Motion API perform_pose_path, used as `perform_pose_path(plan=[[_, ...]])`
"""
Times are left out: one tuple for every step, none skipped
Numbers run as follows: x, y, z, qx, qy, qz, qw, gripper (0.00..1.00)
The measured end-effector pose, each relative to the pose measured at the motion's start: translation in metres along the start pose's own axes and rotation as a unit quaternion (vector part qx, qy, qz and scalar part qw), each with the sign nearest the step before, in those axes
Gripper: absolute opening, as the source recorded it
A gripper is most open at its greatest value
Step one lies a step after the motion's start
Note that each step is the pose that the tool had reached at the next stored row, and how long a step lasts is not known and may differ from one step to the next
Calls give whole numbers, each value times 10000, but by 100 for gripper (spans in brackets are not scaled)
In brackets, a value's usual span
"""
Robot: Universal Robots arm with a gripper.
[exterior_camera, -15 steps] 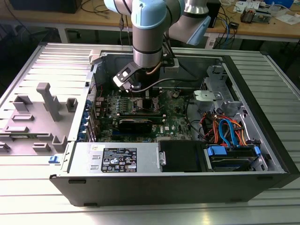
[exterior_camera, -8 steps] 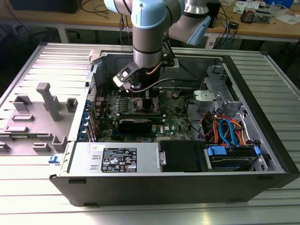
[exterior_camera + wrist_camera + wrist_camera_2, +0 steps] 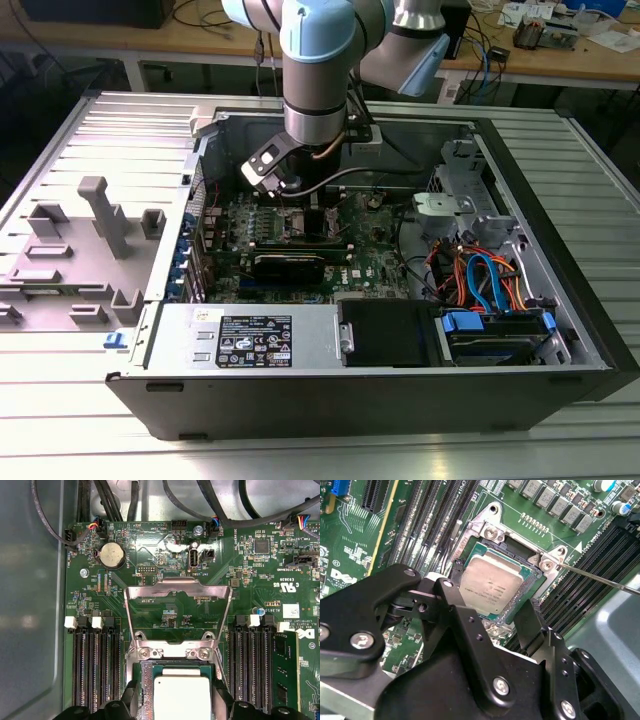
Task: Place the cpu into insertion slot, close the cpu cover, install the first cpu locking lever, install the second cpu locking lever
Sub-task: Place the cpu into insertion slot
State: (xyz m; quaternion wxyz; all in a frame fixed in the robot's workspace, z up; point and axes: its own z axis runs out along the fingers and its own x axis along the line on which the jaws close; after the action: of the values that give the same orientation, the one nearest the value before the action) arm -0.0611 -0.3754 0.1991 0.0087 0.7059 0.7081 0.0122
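A: Where is the gripper [image 3: 303,192]?
B: In the exterior view, inside the computer case [image 3: 330,345], at twelve o'clock from the black card [image 3: 290,265], low over the board.
A: And its fingers [image 3: 452,605]?
B: Spread apart, one on each side of the cpu [image 3: 181,696], not clamping it. The cpu lies flat in the insertion slot [image 3: 146,677]; the cpu cover [image 3: 220,591] stands raised open.

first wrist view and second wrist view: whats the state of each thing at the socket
cpu: lying flat in the insertion slot, metal top up
insertion slot: filled by the cpu, uncovered
cpu cover: open, swung back off the slot
locking lever: unlatched, sticking out to the side
gripper: open, fingers either side of the cpu
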Motion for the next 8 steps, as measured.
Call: perform_pose_path(plan=[[0,0,0,0,-1,0,10000,68],[4,1,1,-1,0,0,10000,68],[9,0,2,-1,-1,1,10000,68],[15,1,3,0,-2,0,10000,68],[21,2,6,0,-2,0,10000,68],[29,4,10,0,-2,0,10000,68],[37,6,14,0,-4,0,10000,68],[44,7,18,0,-3,0,10000,68]])
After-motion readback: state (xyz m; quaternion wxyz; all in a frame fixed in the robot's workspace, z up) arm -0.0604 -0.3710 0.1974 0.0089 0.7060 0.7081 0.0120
